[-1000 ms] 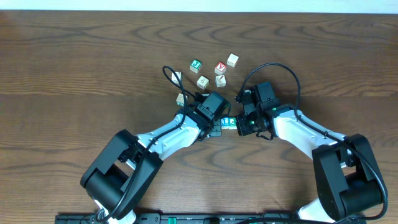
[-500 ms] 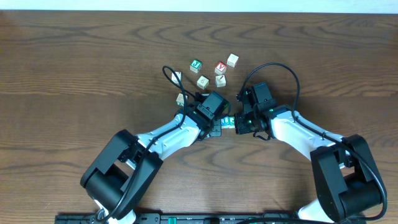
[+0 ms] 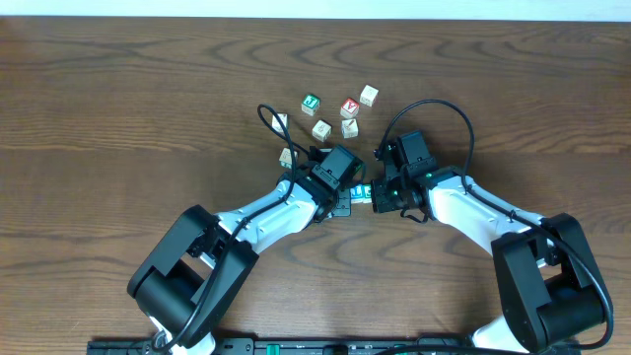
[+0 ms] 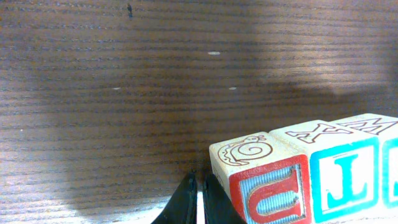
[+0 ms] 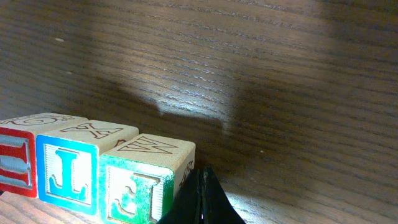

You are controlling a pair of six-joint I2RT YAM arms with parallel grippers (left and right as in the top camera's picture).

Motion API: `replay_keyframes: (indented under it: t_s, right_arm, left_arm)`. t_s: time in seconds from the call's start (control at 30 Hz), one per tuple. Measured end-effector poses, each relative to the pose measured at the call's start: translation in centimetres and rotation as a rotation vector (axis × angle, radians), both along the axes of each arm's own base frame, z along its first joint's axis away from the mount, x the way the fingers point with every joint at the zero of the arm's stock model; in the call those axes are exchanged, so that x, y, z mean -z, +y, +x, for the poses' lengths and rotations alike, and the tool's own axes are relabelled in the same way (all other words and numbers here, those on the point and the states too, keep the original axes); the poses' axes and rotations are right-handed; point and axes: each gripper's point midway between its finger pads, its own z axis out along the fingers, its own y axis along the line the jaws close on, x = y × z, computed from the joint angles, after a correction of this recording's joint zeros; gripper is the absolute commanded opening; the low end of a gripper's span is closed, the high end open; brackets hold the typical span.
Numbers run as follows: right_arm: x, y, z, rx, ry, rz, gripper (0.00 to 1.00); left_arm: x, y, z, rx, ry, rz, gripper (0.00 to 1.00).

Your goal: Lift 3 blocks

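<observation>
You have one table (image 3: 118, 99), two arms and two grippers. Three task blocks stand in one touching row near the table's middle: red block (image 4: 270, 193), blue block (image 4: 345, 180), green block (image 5: 140, 186). Toward the far edge lie loose cubes: one green-faced cube (image 3: 311, 104), one red V cube (image 3: 349, 106) and at least four pale cubes (image 3: 321, 129), one of them partly behind the left arm's cable.

Since a second ago your right arm (image 3: 473, 207) has crept slightly toward the left side. The row and the loose cubes sit where they were.

Your left arm (image 3: 266, 217) reaches in from the near left corner and the right arm from the near right corner, so they meet at the row. The left gripper (image 4: 199, 202) has its fingers pinched together with nothing between them, just beside the red block's outer face. The right gripper (image 5: 200, 199) is likewise closed on nothing, just beside the green block's outer face. You cannot tell whether the row is clear of the table.
</observation>
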Motion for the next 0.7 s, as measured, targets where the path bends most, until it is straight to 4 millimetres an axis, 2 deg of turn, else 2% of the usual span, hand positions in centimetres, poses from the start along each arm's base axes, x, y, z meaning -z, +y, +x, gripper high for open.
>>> replay_keyframes:
  t_s: [0.7]
  right_arm:
    - [0.00, 0.00, 0.01, 0.010, 0.001, 0.000, 0.01]
  left_arm:
    - [0.01, -0.19, 0.13, -0.046, -0.006, -0.014, 0.08]
